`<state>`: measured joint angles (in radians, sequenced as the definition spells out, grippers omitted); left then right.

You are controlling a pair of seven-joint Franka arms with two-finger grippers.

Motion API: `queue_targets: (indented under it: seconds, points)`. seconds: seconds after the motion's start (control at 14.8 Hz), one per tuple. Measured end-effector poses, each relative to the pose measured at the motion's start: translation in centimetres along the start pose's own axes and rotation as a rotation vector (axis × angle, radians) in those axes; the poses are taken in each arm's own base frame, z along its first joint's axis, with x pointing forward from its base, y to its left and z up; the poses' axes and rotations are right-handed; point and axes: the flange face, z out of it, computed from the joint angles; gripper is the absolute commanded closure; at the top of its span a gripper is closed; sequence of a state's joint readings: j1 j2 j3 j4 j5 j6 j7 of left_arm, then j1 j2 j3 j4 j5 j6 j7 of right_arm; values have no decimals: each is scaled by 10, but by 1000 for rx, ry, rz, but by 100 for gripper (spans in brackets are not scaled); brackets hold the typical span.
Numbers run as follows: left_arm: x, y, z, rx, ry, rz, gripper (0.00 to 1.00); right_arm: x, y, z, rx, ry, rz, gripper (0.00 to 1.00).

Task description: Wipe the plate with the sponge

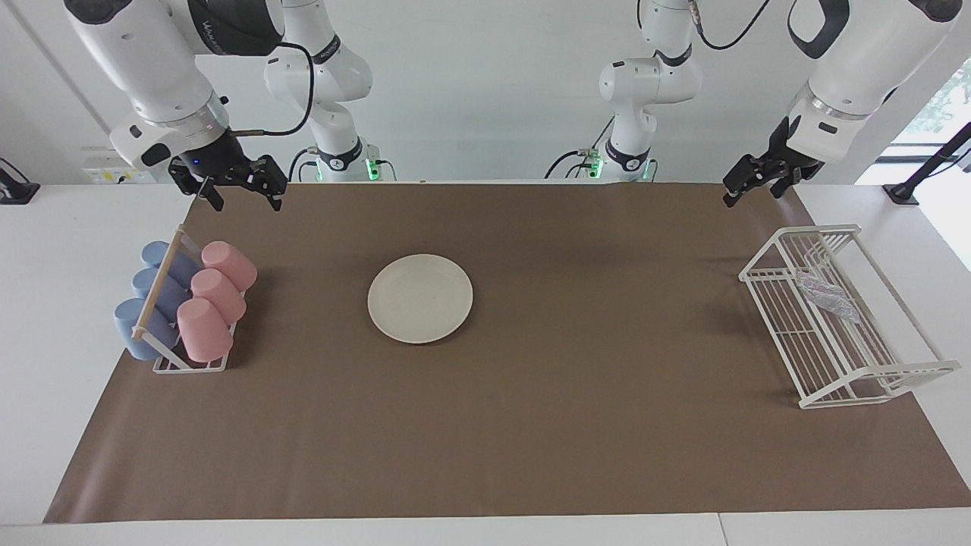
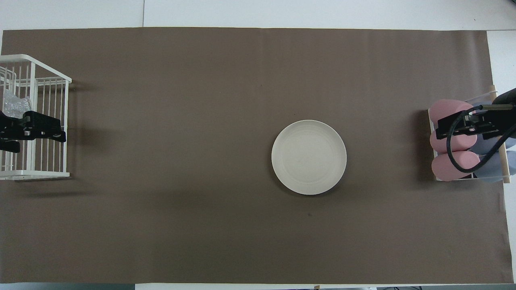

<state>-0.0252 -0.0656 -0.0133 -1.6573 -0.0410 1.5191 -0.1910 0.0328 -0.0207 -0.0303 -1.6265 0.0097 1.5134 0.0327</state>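
The cream-white plate (image 1: pixel 420 298) (image 2: pixel 308 157) lies flat on the brown mat, near the middle and a little toward the right arm's end. The sponge (image 1: pixel 827 297) (image 2: pixel 16 105), a crinkly translucent wad, rests inside the white wire rack (image 1: pixel 872 379) (image 2: pixel 36 174) at the left arm's end. My left gripper (image 1: pixel 755 193) (image 2: pixel 34 137) hangs open and empty in the air over that rack, apart from the sponge. Above the cup holder my right gripper (image 1: pixel 246 199) (image 2: pixel 477 123) is raised, open, with nothing in it.
A cup holder (image 1: pixel 190 366) (image 2: pixel 439 177) at the right arm's end carries pink cups (image 1: pixel 205 330) and blue cups (image 1: pixel 136 326) lying on their sides. The brown mat (image 1: pixel 531 440) covers most of the white table.
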Motion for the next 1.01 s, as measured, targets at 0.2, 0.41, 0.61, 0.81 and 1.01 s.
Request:
queue_targets:
  seconds: [0.2,0.41,0.61,0.81,1.01]
  points:
    - [0,1,0,-1,0,2,0,0,0,0,0,0,0,0]
    - [1,0,-1,-2,6,0,0,0,0,0,0,0,0,0]
    - [2,-1,-2,-4,16,-2,0,0,-2,0,0,0,-3,0]
    - [4,0,-3,-8,33,-7,0,0,-3,0,-1,0,15,0]
    - [6,-2,-5,34,63,-24,0,0,-6,0,-1,0,71,0]
